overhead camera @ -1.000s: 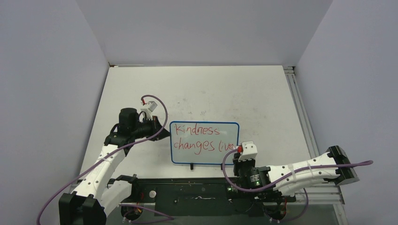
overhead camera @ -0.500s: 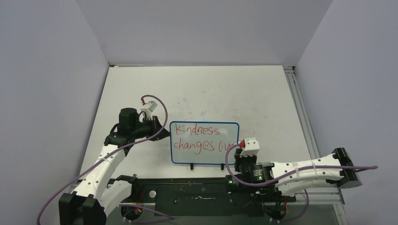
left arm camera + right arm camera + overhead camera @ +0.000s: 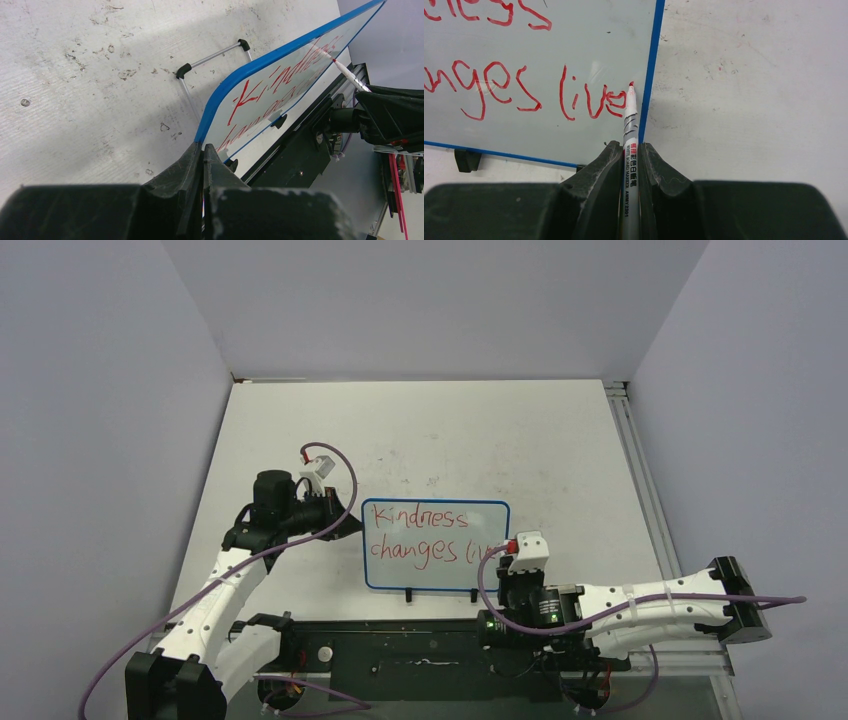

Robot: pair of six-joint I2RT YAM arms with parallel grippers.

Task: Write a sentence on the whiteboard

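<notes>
The whiteboard (image 3: 440, 575), blue-framed, stands tilted on the table and carries red writing, "Kindness changes live". My left gripper (image 3: 351, 523) is shut on the frame at the board's left edge; in the left wrist view the gripper (image 3: 204, 148) has the blue frame (image 3: 235, 80) running out from between its closed fingers. My right gripper (image 3: 509, 573) is at the board's right edge, shut on a white marker (image 3: 630, 125). The marker's red tip (image 3: 631, 84) is at the end of "live", just inside the right frame of the whiteboard (image 3: 574, 40).
Two black clips (image 3: 407, 593) (image 3: 473, 593) sit on the board's near edge. A wire stand (image 3: 215, 55) props the board from behind. The black base plate (image 3: 400, 650) runs along the near table edge, an aluminium rail (image 3: 640, 490) along the right. Walls close three sides.
The right wrist has shifted slightly up along the board's right edge while its elbow swung outward to the right. The left arm and the board have not moved.
</notes>
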